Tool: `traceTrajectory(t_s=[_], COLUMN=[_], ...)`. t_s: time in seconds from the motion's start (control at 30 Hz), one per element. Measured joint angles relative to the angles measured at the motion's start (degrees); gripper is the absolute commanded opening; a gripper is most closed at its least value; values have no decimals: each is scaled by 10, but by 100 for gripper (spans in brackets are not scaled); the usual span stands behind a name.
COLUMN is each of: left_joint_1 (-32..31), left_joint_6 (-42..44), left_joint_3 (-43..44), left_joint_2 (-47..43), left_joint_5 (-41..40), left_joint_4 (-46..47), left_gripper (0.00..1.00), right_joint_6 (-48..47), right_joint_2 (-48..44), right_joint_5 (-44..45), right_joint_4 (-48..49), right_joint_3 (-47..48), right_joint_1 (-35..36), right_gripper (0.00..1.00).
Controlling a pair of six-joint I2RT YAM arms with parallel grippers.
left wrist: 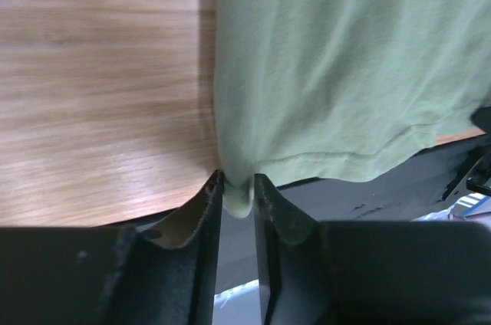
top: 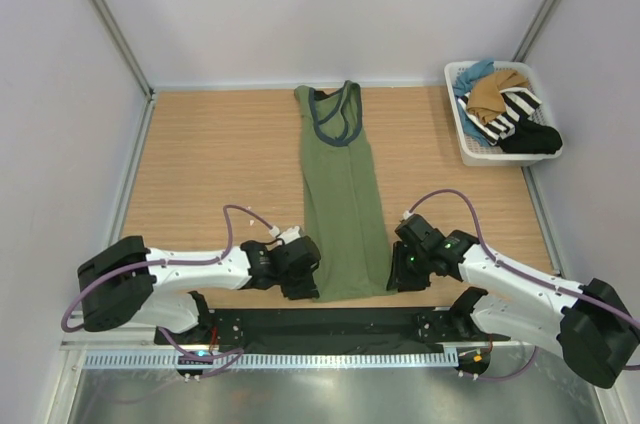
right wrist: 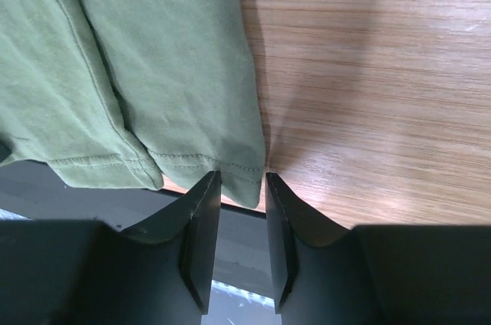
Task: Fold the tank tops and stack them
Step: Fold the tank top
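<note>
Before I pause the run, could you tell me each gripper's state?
Left gripper: green tank top corner between jaws; grip cannot be told.
Right gripper: open, gripping nothing.

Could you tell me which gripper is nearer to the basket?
Right. The right gripper sits at the near right corner of the green top, closer to the basket; the left gripper at its near left corner, farther away.

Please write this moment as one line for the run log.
olive green tank top: stretched flat on table | left gripper: slightly open around near hem corner | right gripper: open at other hem corner | tan-brown top: in basket
</note>
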Motion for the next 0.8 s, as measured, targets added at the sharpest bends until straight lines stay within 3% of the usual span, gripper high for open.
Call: traceTrajectory(t_s=[0.13,0.23,0.27,0.3,0.37,0.4,0.63,0.8], left_joint_1=[-6,-7,-7,-7,-7,-8,-15,-12], left_joint_6=[-5,-10,-11,-12,-15,-16,-13,-10], left_joint_3=[-15,-15,-15,-15,-15,-15,-8,18], left_joint_2=[-7,-9,-9,-9,-8,-7,-10,-45], left_joint_5=[-2,-3,-4,-4,-5,-5,-13,-13], left_joint_4=[-4,-4,-4,-4,-4,-4,-20,-46], left_gripper=[29,28,26,16,2,0,0,0], right_joint_6=[-2,-5,-5,-6,-8,-8,-9,-23], right_joint_2=[-1,-1,0,0,5,5,-22,-35], right_joint_5=[0,0,-1,-1,-3,-4,-5,5], right_joint_4=[4,7,9,10,15,16,-14,-59], right_joint_3=[0,0,0,0,0,-1,15,102], right_joint_1=[0,0,0,0,0,0,0,0], right_gripper=[36,29,26,16,5,1,1,1])
